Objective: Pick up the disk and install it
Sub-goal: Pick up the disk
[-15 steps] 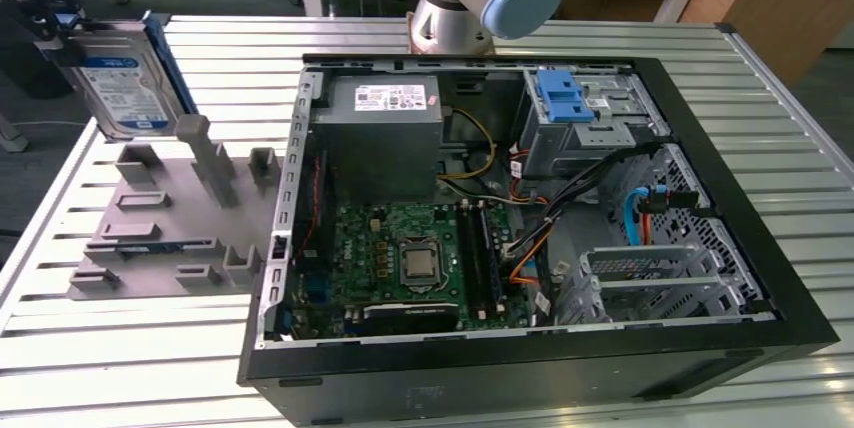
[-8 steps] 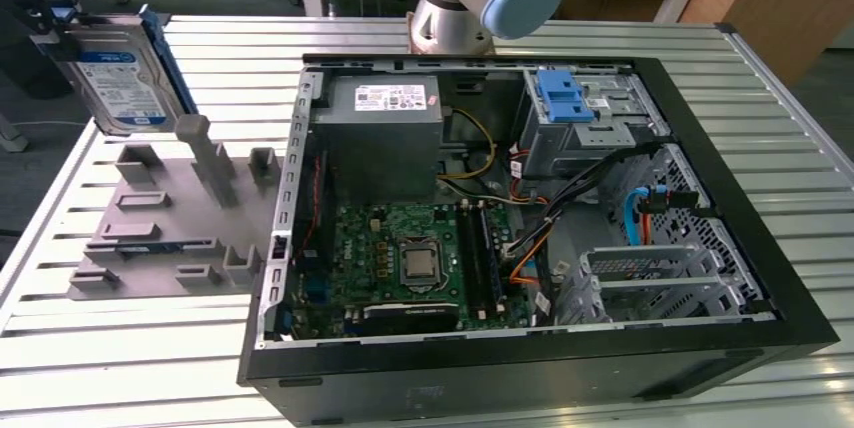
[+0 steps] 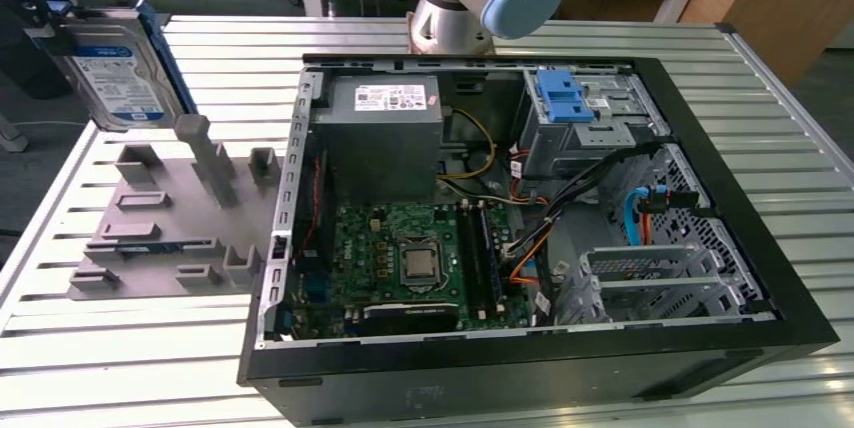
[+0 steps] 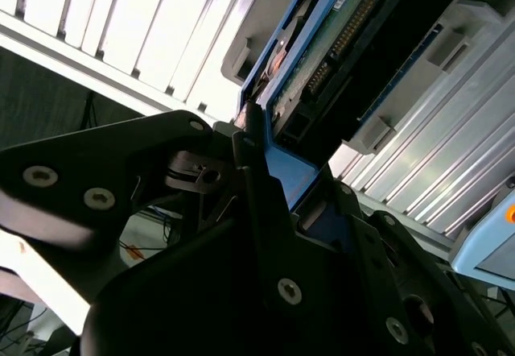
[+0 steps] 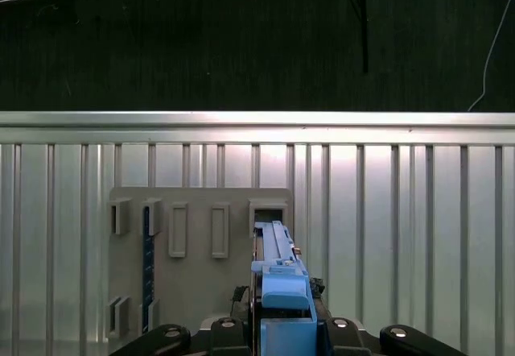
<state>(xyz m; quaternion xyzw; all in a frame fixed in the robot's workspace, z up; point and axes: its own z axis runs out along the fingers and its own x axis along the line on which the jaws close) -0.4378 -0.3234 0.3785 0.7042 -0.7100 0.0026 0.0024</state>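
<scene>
Jaws clamped on the disk (image 3: pixel 115 73) over the grey slotted holder (image 3: pixel 147 233), outside the case (image 3: pixel 534 378).

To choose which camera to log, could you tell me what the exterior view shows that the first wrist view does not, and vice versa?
Exterior view: the open computer case with its motherboard, and the disk's labelled face. First wrist view: the gripper shut on the disk, seen edge-on, and the dark floor beyond the table. Both: the disk held above the grey fixture on the slatted table.
</scene>
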